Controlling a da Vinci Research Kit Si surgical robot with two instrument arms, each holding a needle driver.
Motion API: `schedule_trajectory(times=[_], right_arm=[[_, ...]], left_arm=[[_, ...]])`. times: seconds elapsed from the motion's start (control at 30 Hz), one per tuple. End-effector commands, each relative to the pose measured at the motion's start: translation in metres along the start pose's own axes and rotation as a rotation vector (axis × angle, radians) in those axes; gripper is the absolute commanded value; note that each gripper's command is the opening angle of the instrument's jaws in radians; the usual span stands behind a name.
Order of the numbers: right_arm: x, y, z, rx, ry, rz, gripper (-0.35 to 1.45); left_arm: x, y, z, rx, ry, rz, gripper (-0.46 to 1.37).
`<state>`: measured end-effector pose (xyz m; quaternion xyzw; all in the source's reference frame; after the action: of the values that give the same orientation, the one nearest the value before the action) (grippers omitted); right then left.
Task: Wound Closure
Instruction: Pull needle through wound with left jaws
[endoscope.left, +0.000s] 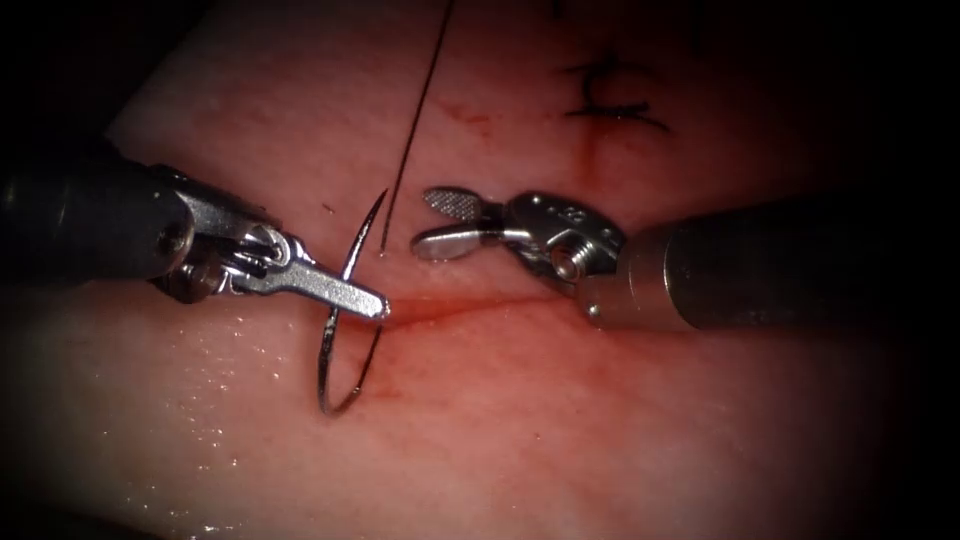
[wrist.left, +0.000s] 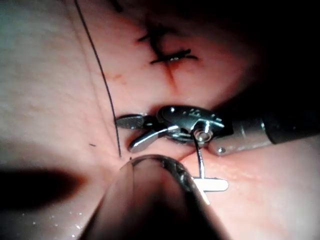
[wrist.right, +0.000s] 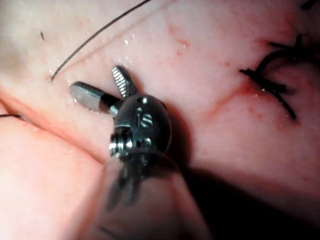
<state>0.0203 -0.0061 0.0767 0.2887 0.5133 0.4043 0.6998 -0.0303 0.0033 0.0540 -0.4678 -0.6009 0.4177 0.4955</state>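
Centrally, the curved needle (endoscope.left: 343, 330) stands nearly on edge over the tissue (endoscope.left: 560, 440), clenched in the left tool (endoscope.left: 350, 293), whose jaws are closed on it partway along its curve, between the sharp tip and the bottom of the bend. Its tip rises up and slightly rightward on the far side of the cut (endoscope.left: 470, 305), and its bend dips below the jaws on the near side, so the long axis of the arc runs almost straight across the cut, which lies left to right in the endoscope view. Whether the lower bend merely touches the surface or enters it cannot be told; most of the arc lies free above the tissue. Such a grip, judged from the pose, keeps the arc square to the wound edges. The thread (endoscope.left: 418, 110) drops from above, ending at the tissue just beside the needle tip; its join to the needle is not visible. To the right, the right tool (endoscope.left: 432, 222) hovers near the cut with its jaws parted and grasping nothing, its tips facing the needle tip and the thread, near both but apart from them. Off the cut, beyond its far side, a finished stitch (endoscope.left: 610, 100) with dark cut ends sits over faint red fluid (endoscope.left: 470, 120)
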Motion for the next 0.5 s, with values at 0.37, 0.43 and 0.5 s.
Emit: schedule_trajectory(times=[0.37, 0.43, 0.5], right_arm=[[-0.0001, -0.0001, 0.0, -0.001, 0.0, 0.0, 0.69], [-0.0001, -0.0002, 0.0, -0.001, 0.0, 0.0, 0.69], [-0.0001, -0.0002, -0.0001, 0.0, 0.0, 0.0, 0.69]], left_arm=[[-0.0015, 0.0079, 0.0009, -0.074, 0.109, 0.598, -0.35], [-0.0016, 0.0092, 0.0013, -0.079, 0.14, 0.71, -0.35], [-0.0015, 0.0101, 0.0015, -0.077, 0.171, 0.817, -0.35]])
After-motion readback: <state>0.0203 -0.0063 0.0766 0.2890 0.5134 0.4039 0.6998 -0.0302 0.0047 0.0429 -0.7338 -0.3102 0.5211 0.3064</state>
